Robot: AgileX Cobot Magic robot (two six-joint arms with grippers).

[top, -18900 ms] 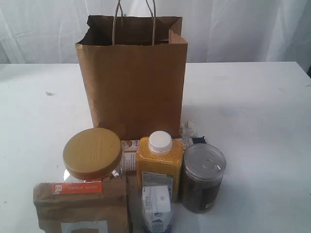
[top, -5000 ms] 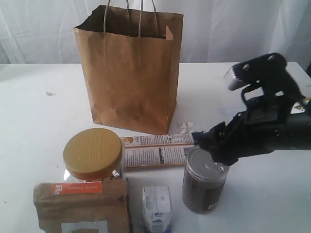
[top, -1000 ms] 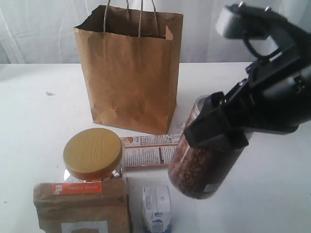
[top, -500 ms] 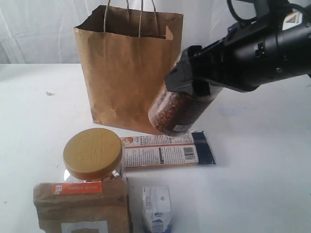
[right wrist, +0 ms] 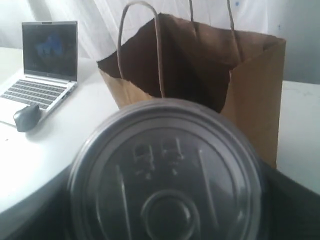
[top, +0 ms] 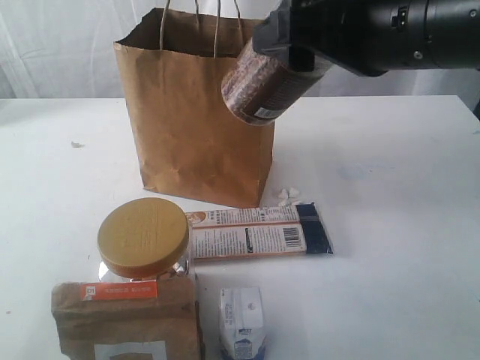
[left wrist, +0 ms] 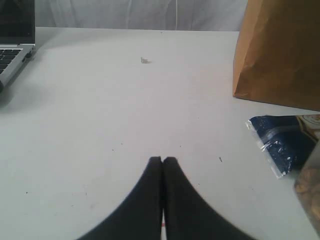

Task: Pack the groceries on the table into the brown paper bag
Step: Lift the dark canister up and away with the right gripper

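Observation:
My right gripper (top: 291,54) is shut on the dark pull-tab can (top: 259,84) and holds it tilted in the air at the top right corner of the brown paper bag (top: 195,120). The can's lid (right wrist: 167,175) fills the right wrist view, with the bag's open mouth (right wrist: 195,65) beyond it. On the table (top: 390,225) lie the mustard-lidded jar (top: 142,236), the brown paper pouch (top: 124,319), the small white carton (top: 241,322) and the navy-orange packet (top: 259,232). The yellow bottle is out of view. My left gripper (left wrist: 162,160) is shut and empty, low over bare tabletop.
A laptop (right wrist: 45,65) and a mouse (right wrist: 26,116) sit at the table's far side, off to one side of the bag. Small white crumbs (top: 289,196) lie by the bag's base. The packet's navy end (left wrist: 280,145) lies near the bag's foot (left wrist: 280,55).
My right gripper has carried the can up from just above the table and to the left, to the bag's upper right corner. The packet's navy end is uncovered now.

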